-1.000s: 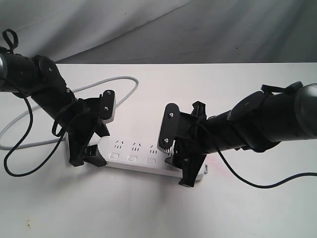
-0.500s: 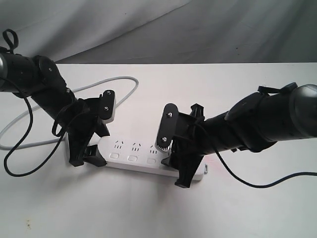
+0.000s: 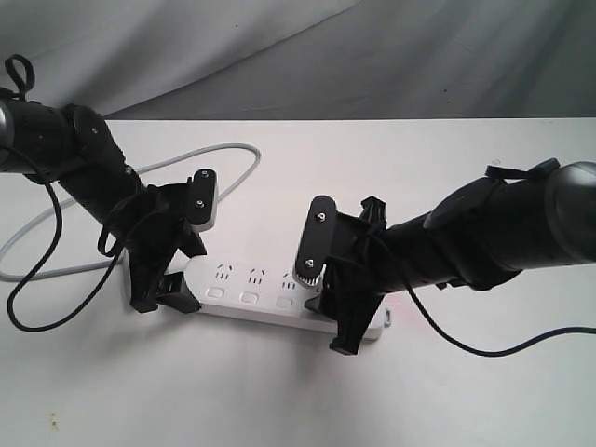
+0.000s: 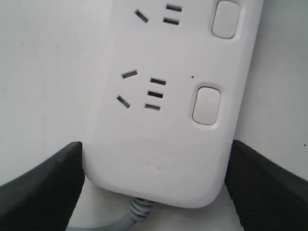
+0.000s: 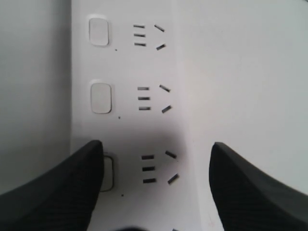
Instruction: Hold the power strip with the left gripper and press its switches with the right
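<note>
The white power strip (image 3: pixel 253 287) lies flat on the table. My left gripper (image 3: pixel 168 276) is partly shut across its cord end; in the left wrist view both black fingers (image 4: pixel 43 187) touch the sides of the strip (image 4: pixel 163 120). My right gripper (image 3: pixel 328 312) is open, one finger over the strip's right part, the other past its back edge. In the right wrist view one of its fingers (image 5: pixel 57 187) covers part of a switch (image 5: pixel 108 173) on the strip (image 5: pixel 130 96), and two more switches (image 5: pixel 101 98) show beyond it. Other switches (image 3: pixel 249 298) lie between the grippers. The grey cord (image 3: pixel 223 149) loops behind.
The white table (image 3: pixel 419 168) ends at a grey cloth backdrop (image 3: pixel 372 56). A loose black cable (image 3: pixel 37 307) hangs from the left arm onto the table, and another black cable (image 3: pixel 503 346) trails from the right arm.
My right gripper has come down slightly toward the strip. The left gripper and the strip have not moved.
</note>
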`<state>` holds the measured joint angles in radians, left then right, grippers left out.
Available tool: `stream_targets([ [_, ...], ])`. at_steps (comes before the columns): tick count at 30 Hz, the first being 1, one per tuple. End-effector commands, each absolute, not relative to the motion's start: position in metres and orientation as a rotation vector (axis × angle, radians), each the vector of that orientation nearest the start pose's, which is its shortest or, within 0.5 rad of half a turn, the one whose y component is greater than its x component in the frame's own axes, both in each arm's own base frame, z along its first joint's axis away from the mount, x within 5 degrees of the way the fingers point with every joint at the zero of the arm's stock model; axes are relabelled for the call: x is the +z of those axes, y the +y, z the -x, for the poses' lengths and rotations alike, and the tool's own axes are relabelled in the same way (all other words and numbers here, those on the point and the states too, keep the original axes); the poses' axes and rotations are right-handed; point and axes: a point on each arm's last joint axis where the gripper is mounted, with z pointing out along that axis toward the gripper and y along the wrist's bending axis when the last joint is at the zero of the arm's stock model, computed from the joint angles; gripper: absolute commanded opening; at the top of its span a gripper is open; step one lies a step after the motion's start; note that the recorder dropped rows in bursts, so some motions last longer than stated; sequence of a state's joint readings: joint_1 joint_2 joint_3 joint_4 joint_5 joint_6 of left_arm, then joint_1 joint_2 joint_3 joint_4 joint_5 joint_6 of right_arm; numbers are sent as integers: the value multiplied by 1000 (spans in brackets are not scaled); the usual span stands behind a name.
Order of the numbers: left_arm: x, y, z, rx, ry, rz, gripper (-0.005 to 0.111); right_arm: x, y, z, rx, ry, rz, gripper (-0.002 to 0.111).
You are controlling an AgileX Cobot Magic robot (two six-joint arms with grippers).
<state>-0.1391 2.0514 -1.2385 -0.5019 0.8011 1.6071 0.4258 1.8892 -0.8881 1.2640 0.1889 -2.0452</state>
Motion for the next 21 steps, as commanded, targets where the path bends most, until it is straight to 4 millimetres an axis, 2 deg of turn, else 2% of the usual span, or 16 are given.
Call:
stream_targets([
  [1, 121, -84, -369, -358, 2178, -1825, 50, 99, 149, -300, 48, 2042, 1611, 60],
  [4, 121, -84, -369, -358, 2178, -1825, 50, 99, 149, -300, 49, 2045, 1606, 60],
  [7, 121, -84, -369, -358, 2178, -1825, 50, 109, 150, -301, 43, 2023, 1584, 60],
  [13, 121, -84, -369, -358, 2176, -1828, 50, 153, 151, -299, 40, 1933, 1499, 60],
  [16, 121, -84, -369, -358, 2176, -1828, 50, 168, 147, -297, 8, 1920, 1441, 60],
  [21, 121, -84, -369, -358, 2176, -1828, 50, 170, 138, -291, -26, 1945, 1401, 60],
])
